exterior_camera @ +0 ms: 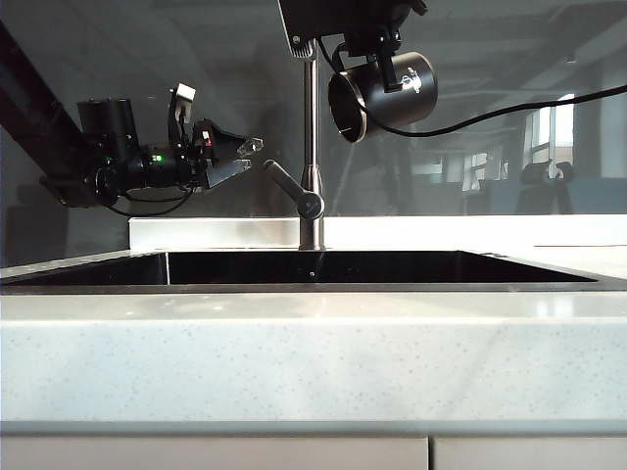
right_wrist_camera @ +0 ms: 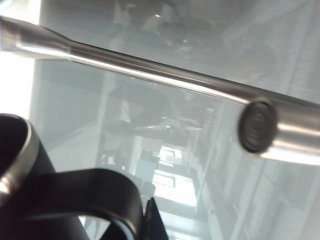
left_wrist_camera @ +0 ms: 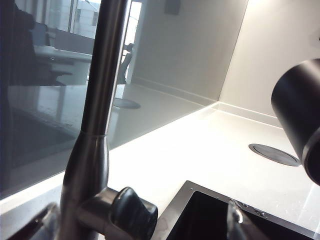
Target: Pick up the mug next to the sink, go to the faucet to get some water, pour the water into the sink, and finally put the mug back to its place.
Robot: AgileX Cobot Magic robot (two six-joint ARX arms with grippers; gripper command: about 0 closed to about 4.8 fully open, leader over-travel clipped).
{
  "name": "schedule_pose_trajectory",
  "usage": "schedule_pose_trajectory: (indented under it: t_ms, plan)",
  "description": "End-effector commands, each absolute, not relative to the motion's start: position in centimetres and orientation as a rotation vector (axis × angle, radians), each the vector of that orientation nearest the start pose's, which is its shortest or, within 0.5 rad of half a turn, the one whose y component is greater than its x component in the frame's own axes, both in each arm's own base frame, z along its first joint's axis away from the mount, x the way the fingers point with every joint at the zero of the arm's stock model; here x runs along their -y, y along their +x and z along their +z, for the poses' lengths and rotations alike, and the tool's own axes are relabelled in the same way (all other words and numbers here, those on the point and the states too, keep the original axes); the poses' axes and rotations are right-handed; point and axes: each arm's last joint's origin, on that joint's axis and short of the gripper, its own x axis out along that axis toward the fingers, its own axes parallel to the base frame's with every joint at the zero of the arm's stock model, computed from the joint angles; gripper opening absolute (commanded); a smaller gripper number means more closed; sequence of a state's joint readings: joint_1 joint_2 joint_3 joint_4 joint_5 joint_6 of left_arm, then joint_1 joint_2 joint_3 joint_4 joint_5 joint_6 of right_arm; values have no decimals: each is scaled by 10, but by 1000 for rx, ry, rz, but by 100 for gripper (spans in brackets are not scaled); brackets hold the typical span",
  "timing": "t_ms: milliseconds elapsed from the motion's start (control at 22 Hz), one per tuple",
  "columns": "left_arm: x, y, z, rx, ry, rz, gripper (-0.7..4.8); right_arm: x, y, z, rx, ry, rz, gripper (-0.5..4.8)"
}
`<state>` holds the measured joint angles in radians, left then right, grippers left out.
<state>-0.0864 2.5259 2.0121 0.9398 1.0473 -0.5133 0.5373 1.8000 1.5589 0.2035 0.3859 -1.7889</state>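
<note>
Exterior view: the mug (exterior_camera: 384,96) hangs high beside the faucet (exterior_camera: 311,147), on the far side from the lever handle (exterior_camera: 292,188), tipped so its mouth faces the pipe and slightly down over the sink (exterior_camera: 382,266). The right end effector (exterior_camera: 390,67) is clamped on the mug's handle. The left end effector (exterior_camera: 245,157) waits with its jaws spread wide, level with the lever, just short of it.

Left wrist view: the faucet pipe (left_wrist_camera: 97,110) stands left of the middle; the mug's black wall (left_wrist_camera: 300,110) shows well beyond it, above the white desk (left_wrist_camera: 200,150).

Right wrist view: the steel rim (right_wrist_camera: 20,155) and the handle loop (right_wrist_camera: 90,192) are in close; the fingers themselves are hidden but for a dark tip. That matte body looks rigid and fairly light, with a smooth rim likely to be slippery, so I'd say the handle is the sound hold.
</note>
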Motion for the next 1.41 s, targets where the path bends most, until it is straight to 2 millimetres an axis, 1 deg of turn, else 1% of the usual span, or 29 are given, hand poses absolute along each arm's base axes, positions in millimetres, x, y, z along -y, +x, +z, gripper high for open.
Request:
schedule_pose_trajectory:
  t_ms: [45, 136, 182, 318, 409, 454, 500, 545, 590, 636, 727, 863, 1045, 1090, 1135, 1181, 1226, 1317, 1408]
  plan:
    - [73, 548, 227, 120, -232, -1189, 427, -209, 367, 367, 128, -1792, 114, -6]
    - [73, 548, 227, 120, -232, -1189, 427, -209, 367, 367, 126, -1774, 116, -6]
    - [73, 548, 226, 120, -232, -1189, 427, -209, 367, 367, 118, -1702, 116, -6]
    - [73, 548, 227, 120, -232, -1189, 427, -206, 368, 367, 25, -1381, 45, -6]
    - [73, 548, 227, 120, -232, -1189, 427, -201, 370, 367, -13, -1246, 1, -6]
    - [73, 548, 227, 119, -233, -1190, 427, -195, 372, 366, -39, -1128, -22, -6]
    - [74, 548, 227, 119, -233, -1190, 427, -192, 373, 366, -52, -1064, -28, -6]
    - [74, 548, 226, 116, -236, -1190, 427, -184, 376, 364, -83, -882, -42, -6]
    - [74, 548, 226, 113, -242, -1191, 427, -180, 377, 362, -102, -789, -40, -6]
    - [74, 548, 226, 103, -256, -1192, 427, -170, 380, 360, -140, -666, -26, -6]
    - [74, 548, 226, 103, -256, -1192, 427, -156, 383, 356, -188, -485, 1, -6]
    - [74, 548, 226, 103, -256, -1193, 427, -139, 386, 352, -212, -347, 11, -6]
    - [74, 548, 226, 103, -256, -1193, 427, -113, 384, 339, -216, -191, 6, -6]
    - [74, 548, 226, 103, -256, -1193, 427, -105, 382, 335, -216, -157, -6, -6]
    - [74, 548, 226, 103, -256, -1193, 427, -91, 377, 326, -204, -89, -22, -6]
    - [74, 548, 226, 103, -256, -1193, 427, -82, 373, 320, -192, -47, -34, -6]
    - [74, 548, 226, 102, -257, -1193, 427, -68, 364, 310, -163, 7, -51, -6]
    - [74, 548, 226, 101, -257, -1193, 427, -53, 351, 297, -124, 37, -79, -6]
    - [74, 548, 226, 100, -258, -1193, 427, -28, 325, 270, -55, 53, -136, -6]
